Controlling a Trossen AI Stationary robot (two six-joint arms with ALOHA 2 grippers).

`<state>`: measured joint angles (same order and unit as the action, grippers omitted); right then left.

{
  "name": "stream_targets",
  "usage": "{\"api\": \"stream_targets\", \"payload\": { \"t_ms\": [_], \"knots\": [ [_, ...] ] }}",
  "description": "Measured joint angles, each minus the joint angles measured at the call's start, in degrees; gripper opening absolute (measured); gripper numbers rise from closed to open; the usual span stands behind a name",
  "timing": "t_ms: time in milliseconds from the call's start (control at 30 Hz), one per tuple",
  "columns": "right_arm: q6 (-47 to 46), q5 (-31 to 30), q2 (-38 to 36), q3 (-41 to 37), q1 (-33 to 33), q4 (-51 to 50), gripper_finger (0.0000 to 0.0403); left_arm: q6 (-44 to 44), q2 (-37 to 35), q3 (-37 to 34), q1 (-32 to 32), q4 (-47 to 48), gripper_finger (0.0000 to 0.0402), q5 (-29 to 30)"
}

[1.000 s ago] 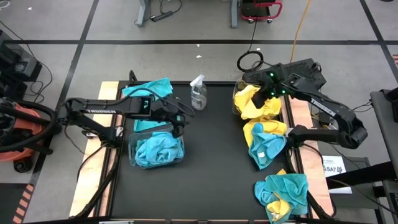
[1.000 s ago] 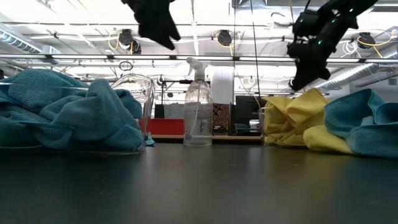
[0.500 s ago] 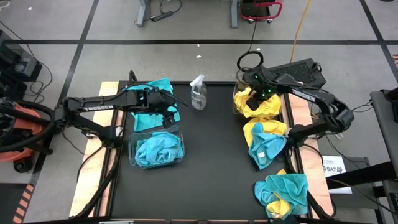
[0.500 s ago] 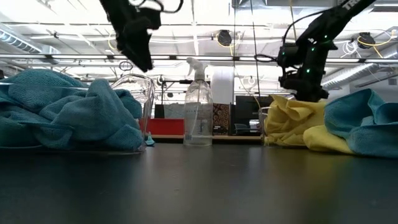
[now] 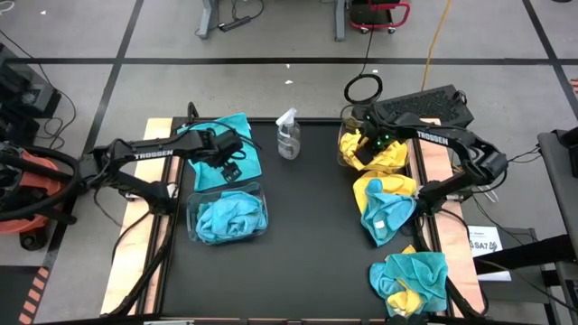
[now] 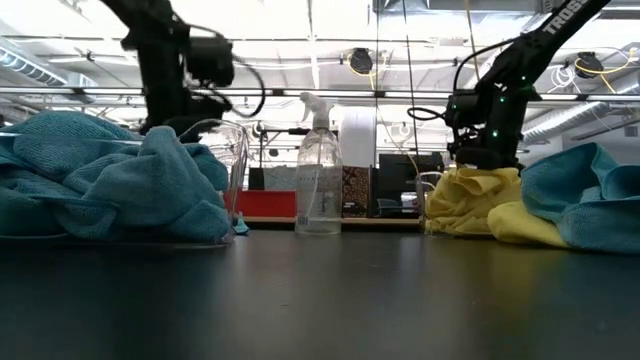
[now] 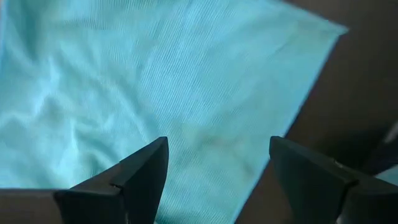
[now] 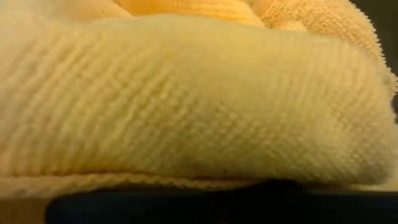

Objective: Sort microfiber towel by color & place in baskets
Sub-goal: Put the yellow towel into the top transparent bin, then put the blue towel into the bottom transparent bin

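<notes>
A teal towel (image 5: 237,128) lies spread on the table's far left part and fills the left wrist view (image 7: 155,74). My left gripper (image 5: 232,166) (image 7: 217,165) hangs open just over it; I see no contact. Nearer stands a clear basket (image 5: 191,222) heaped with teal towels (image 5: 226,217) (image 6: 110,180). At the far right, a second basket (image 5: 342,150) holds yellow towels (image 5: 390,159) (image 6: 470,200). My right gripper (image 5: 362,148) (image 6: 482,150) is sunk among them. Yellow cloth (image 8: 199,93) fills the right wrist view.
A clear spray bottle (image 5: 287,135) (image 6: 318,180) stands at the far middle. Two mixed heaps of teal and yellow towels lie along the right edge (image 5: 384,208) (image 5: 411,280). The black mat between the baskets (image 5: 307,235) is bare.
My left gripper has swung from above the teal basket toward the table's far left and come down over the spread teal towel. My right gripper has moved down onto the yellow towels in the right basket, and the raised yellow peak has sunk.
</notes>
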<state>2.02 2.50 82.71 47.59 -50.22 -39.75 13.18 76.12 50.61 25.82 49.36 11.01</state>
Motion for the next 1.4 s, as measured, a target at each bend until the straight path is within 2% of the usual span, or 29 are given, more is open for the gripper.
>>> {"api": "stream_targets", "payload": {
  "t_ms": [167,300,533,733,1100,1167,1233,1300,1400],
  "knots": [
    [0.0,0.4,-0.7,-0.1,0.0,-0.2,0.0054,0.0,0.0,-5.2,6.1,-4.2,0.0286,-4.1],
    [0.0,0.8,-1.8,-0.2,0.0,-1.1,0.0076,0.0,0.0,-7.6,10.2,-6.7,0.0286,-4.6],
    [-1.8,2.5,-9.7,0.5,0.1,-4.3,0.0105,-1.5,0.0,-8.7,14.6,-10.0,0.0286,-4.6],
    [-1.8,3.1,-16.3,5.4,0.1,-9.6,0.0129,-2.2,2.3,-8.9,17.6,-13.5,0.0286,-6.5],
    [-1.7,7.6,-24.8,18.2,0.1,-14.2,0.0156,-3.1,13.3,-8.6,19.2,-16.1,0.0281,-9.8],
    [-2.4,8.4,-26.0,20.2,0.2,-14.3,0.0155,-3.1,14.3,-8.4,19.1,-16.0,0.0264,-11.0],
    [-3.1,8.4,-27.1,21.9,0.7,-14.2,0.0155,-3.2,14.5,-8.5,18.9,-16.4,0.0229,-12.2],
    [-3.4,8.4,-28.1,23.4,1.0,-14.2,0.0155,-3.4,14.2,-8.6,18.7,-17.3,0.0172,-13.5],
    [-4.2,8.4,-29.0,25.1,1.6,-14.2,0.0155,-4.8,13.7,-8.8,18.7,-17.8,0.0062,-16.0]
  ]
}}
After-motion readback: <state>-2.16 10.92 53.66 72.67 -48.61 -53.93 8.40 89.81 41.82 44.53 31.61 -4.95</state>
